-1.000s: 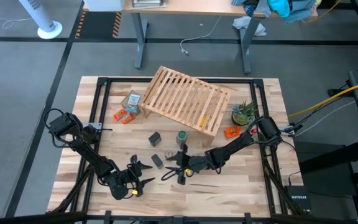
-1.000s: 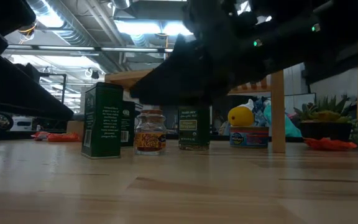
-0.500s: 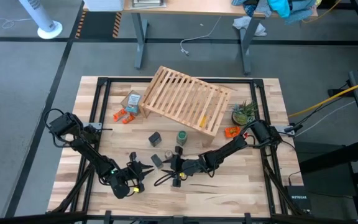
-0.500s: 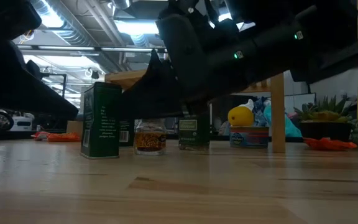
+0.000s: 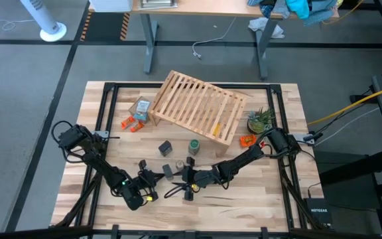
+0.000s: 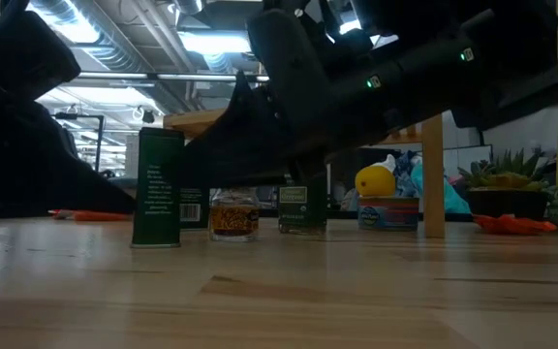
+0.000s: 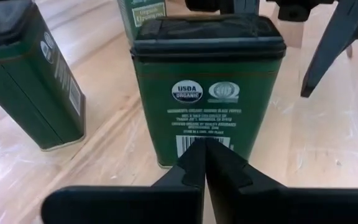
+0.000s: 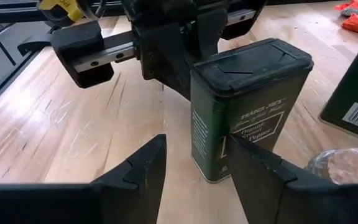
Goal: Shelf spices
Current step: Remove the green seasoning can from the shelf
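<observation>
Right wrist view: the right gripper [image 8: 194, 165] is hanging with its jaws part-open and holding nothing, and the squarish pepper tin [image 8: 244, 109] is standing upright on the tabletop [image 8: 73, 134] just beyond the fingertips, off to the right of the gap and not yet between them. In the left wrist view the left gripper [image 7: 204, 163] is pointing at the same tin [image 7: 207, 87] from its barcode side, fingers pressed together and empty, the tips just short of the tin's lower face. In the high view this tin [image 5: 168, 171] is sitting between the two grippers, well apart from the shelf [image 5: 197, 106]. The tin is looking rigid, light and smooth-walled, so likely slippery; a grip across two opposite flat faces at mid-height, below the lid, should be holding best. A second tin [image 7: 27, 74] is standing nearby.
</observation>
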`<move>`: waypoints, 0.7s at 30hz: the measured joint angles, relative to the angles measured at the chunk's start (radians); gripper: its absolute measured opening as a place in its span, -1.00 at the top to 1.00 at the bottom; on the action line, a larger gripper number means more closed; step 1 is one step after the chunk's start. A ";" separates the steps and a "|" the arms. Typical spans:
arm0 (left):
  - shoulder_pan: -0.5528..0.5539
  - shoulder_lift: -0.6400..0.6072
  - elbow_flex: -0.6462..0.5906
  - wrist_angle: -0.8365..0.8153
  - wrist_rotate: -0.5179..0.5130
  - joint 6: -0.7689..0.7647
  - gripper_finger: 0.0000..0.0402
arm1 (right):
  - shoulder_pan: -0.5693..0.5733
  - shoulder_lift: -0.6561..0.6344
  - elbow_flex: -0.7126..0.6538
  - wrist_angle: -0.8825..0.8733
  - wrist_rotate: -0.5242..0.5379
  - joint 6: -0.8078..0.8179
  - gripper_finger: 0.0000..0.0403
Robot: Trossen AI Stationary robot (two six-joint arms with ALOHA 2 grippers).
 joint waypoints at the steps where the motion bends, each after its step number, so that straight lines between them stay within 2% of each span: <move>1: 0.000 0.000 0.000 0.001 -0.008 0.000 0.99 | 0.000 0.000 0.000 0.000 0.000 0.003 0.14; 10: 0.002 0.000 0.000 0.000 -0.051 0.005 0.99 | 0.000 0.049 0.021 0.074 -0.071 0.025 0.14; 16: 0.020 0.000 0.000 -0.002 -0.063 0.006 0.99 | 0.000 0.114 0.111 0.040 -0.130 0.026 0.14; 21: 0.034 0.000 0.000 -0.004 -0.063 0.023 0.98 | 0.000 0.162 0.190 0.000 -0.130 0.022 0.14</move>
